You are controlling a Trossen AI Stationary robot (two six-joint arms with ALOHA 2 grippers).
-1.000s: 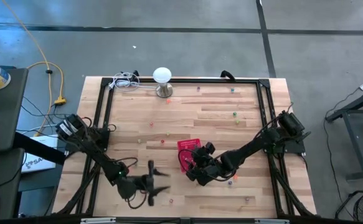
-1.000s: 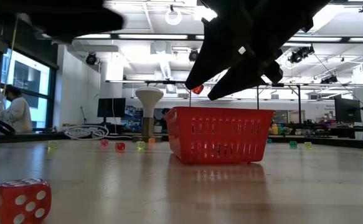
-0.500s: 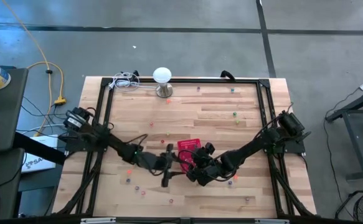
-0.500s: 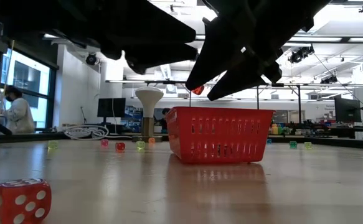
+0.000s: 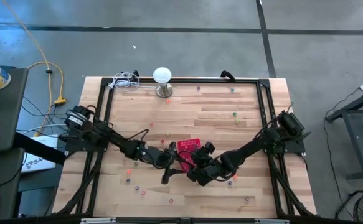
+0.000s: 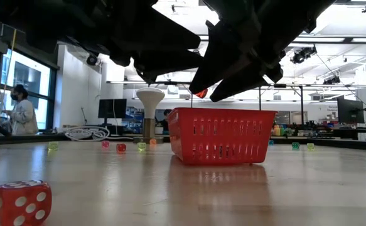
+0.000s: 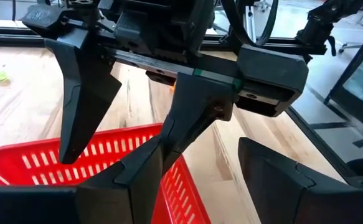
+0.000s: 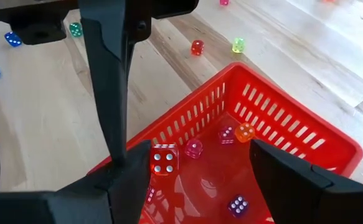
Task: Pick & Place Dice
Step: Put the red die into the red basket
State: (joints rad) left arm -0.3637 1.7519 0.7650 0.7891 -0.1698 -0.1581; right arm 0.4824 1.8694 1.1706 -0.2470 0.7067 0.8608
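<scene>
Moved: my left gripper [image 5: 167, 163], jaws spread and empty, swung beside the red slotted plastic basket [image 8: 274, 134]; right gripper [image 8: 187, 165] still, jaws spread, red die [image 8: 164, 160] above the basket.

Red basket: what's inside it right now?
The red basket holds at least four dice: pink, purple-pink, orange, purple. A red die hangs above it. The right gripper's fingers hide the near corners.
</scene>
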